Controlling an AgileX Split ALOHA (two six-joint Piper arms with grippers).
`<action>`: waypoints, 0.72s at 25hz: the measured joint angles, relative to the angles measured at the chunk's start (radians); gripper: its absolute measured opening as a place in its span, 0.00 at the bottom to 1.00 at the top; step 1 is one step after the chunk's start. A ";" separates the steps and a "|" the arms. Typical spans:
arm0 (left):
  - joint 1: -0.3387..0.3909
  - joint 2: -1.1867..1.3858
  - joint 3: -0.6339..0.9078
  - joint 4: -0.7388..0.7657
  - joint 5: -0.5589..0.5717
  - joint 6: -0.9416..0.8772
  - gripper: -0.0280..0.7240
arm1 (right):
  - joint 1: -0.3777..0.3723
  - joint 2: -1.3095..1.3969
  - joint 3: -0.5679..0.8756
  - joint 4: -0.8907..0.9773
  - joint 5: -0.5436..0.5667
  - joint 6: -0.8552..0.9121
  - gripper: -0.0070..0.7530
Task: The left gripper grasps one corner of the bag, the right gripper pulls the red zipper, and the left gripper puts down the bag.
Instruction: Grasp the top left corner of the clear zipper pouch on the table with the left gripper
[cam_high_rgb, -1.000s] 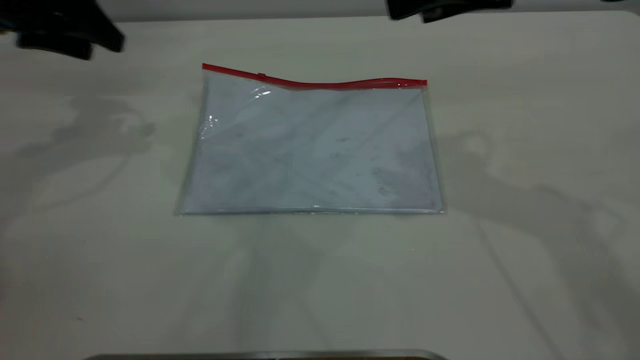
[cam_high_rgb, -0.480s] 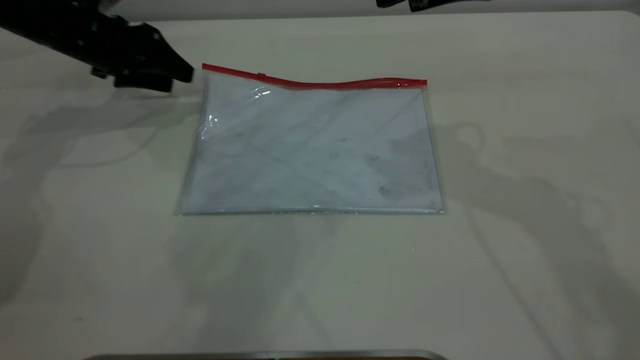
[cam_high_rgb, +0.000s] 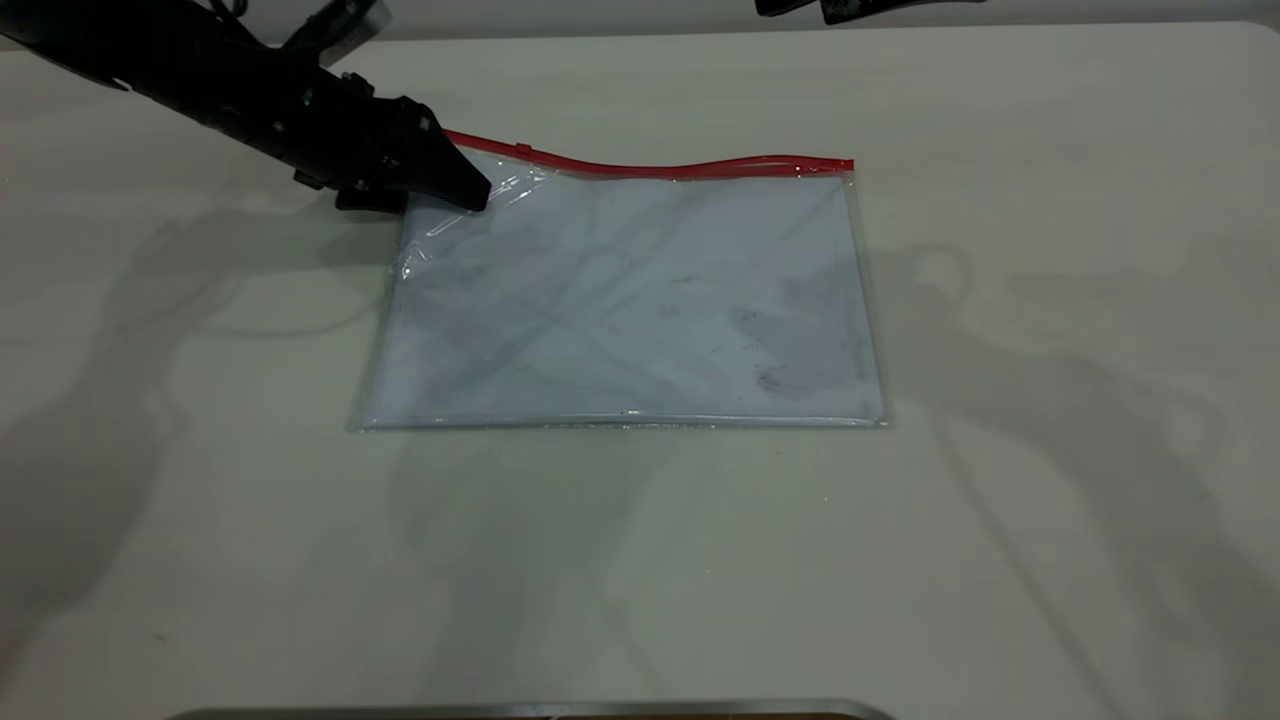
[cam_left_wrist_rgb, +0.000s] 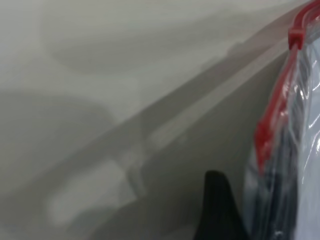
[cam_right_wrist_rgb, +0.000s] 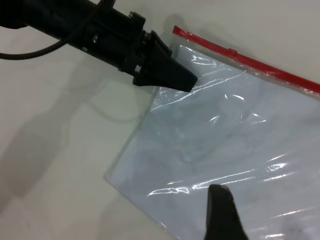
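Observation:
The bag (cam_high_rgb: 640, 300) lies flat on the table, the red zipper (cam_high_rgb: 700, 167) along its far edge and the small slider tab (cam_high_rgb: 522, 150) near the left end. My left gripper (cam_high_rgb: 432, 198) is at the far-left corner, which it hides in the exterior view. It is open. In the left wrist view one finger (cam_left_wrist_rgb: 216, 212) is outside the plastic and a dark shape shows through the bag's edge (cam_left_wrist_rgb: 272, 150). The right wrist view shows the left gripper (cam_right_wrist_rgb: 172, 77) over the bag's short edge, just below the corner (cam_right_wrist_rgb: 176, 31). My right gripper (cam_high_rgb: 870, 8) hangs high at the far edge.
The pale table (cam_high_rgb: 1050, 450) has open surface on all sides of the bag. A grey metal edge (cam_high_rgb: 530, 712) runs along the near border. A black cable (cam_right_wrist_rgb: 35, 52) trails from the left arm.
The left gripper has come in from the far left and moved right and down onto the bag's far-left corner. The bag's left edge has puckered slightly. The right gripper has barely moved.

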 joint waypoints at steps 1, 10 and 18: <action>-0.005 0.001 0.000 0.000 -0.001 0.002 0.74 | 0.000 0.000 0.000 0.000 0.000 0.000 0.68; -0.014 -0.015 0.000 0.046 0.067 0.044 0.17 | 0.000 0.092 -0.088 0.000 0.000 -0.113 0.66; -0.027 -0.125 0.000 0.193 0.106 0.150 0.13 | -0.001 0.247 -0.323 -0.011 0.134 -0.319 0.64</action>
